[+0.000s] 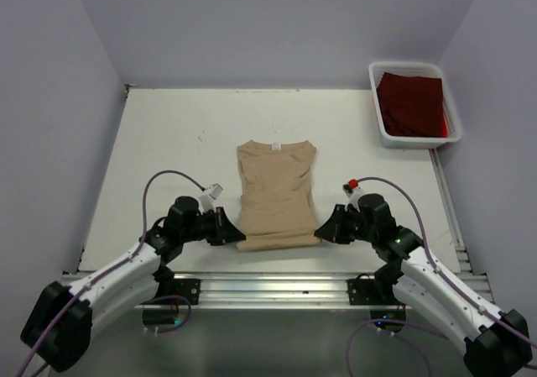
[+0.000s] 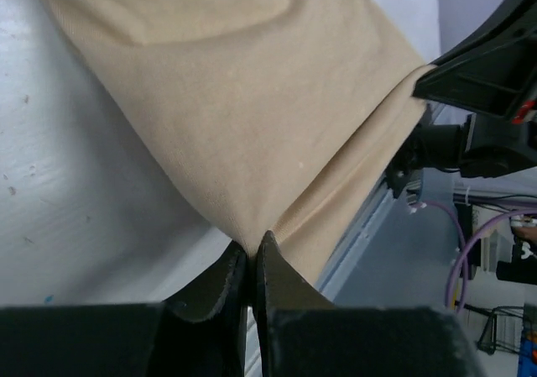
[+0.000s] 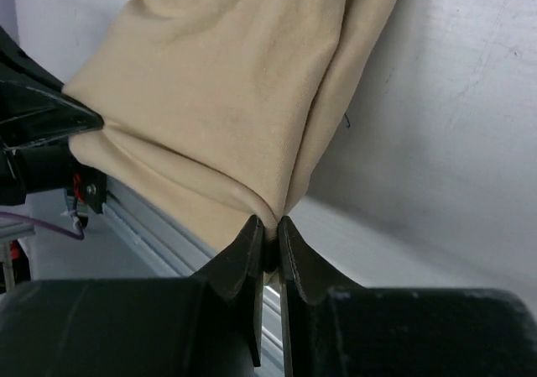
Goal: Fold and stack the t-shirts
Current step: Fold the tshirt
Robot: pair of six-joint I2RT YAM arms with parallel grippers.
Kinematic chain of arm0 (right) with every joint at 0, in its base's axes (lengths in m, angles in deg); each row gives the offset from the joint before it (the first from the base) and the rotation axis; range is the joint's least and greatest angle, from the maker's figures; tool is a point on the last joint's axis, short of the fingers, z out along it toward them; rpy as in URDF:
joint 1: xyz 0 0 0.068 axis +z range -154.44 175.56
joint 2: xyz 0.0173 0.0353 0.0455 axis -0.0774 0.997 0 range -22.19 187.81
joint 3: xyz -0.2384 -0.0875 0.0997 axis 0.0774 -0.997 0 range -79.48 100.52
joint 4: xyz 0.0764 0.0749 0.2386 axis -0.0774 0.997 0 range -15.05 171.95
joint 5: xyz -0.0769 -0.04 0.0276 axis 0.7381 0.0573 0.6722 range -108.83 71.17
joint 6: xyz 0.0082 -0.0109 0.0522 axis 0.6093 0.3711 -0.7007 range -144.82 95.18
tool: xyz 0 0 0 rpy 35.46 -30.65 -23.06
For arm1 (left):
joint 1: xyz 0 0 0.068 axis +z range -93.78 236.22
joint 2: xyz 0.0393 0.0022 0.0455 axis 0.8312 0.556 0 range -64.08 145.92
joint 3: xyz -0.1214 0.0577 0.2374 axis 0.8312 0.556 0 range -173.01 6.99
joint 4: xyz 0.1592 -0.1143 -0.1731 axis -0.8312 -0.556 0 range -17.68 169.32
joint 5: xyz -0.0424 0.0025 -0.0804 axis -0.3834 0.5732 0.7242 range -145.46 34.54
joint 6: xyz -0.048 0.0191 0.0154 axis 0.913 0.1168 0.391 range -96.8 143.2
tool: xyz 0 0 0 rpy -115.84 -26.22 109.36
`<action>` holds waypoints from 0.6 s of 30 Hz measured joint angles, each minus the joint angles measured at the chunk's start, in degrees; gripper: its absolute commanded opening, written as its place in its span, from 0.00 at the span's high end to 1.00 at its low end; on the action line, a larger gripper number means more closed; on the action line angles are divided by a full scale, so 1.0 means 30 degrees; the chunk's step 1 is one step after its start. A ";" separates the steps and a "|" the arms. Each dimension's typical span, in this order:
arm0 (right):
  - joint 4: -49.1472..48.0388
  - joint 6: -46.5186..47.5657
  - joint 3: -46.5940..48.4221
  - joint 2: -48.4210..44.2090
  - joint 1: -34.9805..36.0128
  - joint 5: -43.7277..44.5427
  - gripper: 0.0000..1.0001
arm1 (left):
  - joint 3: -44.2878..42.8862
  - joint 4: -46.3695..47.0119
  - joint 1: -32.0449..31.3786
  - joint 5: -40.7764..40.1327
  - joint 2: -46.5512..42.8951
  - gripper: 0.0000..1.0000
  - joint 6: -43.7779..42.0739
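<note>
The tan t-shirt point(image 1: 277, 194) lies flat in the middle of the surface point(image 1: 168, 142), with its neck away from the arms. The left pincer point(image 2: 252, 255) is pinched tight on its near left corner. The right pincer point(image 3: 270, 230) is pinched tight on its near right corner. The shirt looks soft, thin and light, so it will likely sag and wrinkle between the two holds. The corners seem good places to hold it. The dark red t-shirt point(image 1: 411, 104) sits in the white bin point(image 1: 382, 129), far off to the right.

A robotics lab's test cell: pale partition walls point(image 1: 277, 24) enclose a white worktop point(image 1: 168, 142); two cabled robot arms point(image 1: 117, 278) are bolted to an aluminium rail point(image 1: 277, 286).
</note>
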 measured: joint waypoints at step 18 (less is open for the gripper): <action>0.0408 0.1953 0.5085 0.4058 0.0051 0.0882 1.00 | -0.6317 -0.6681 -0.0007 -0.4656 -0.0459 0.97 -0.1617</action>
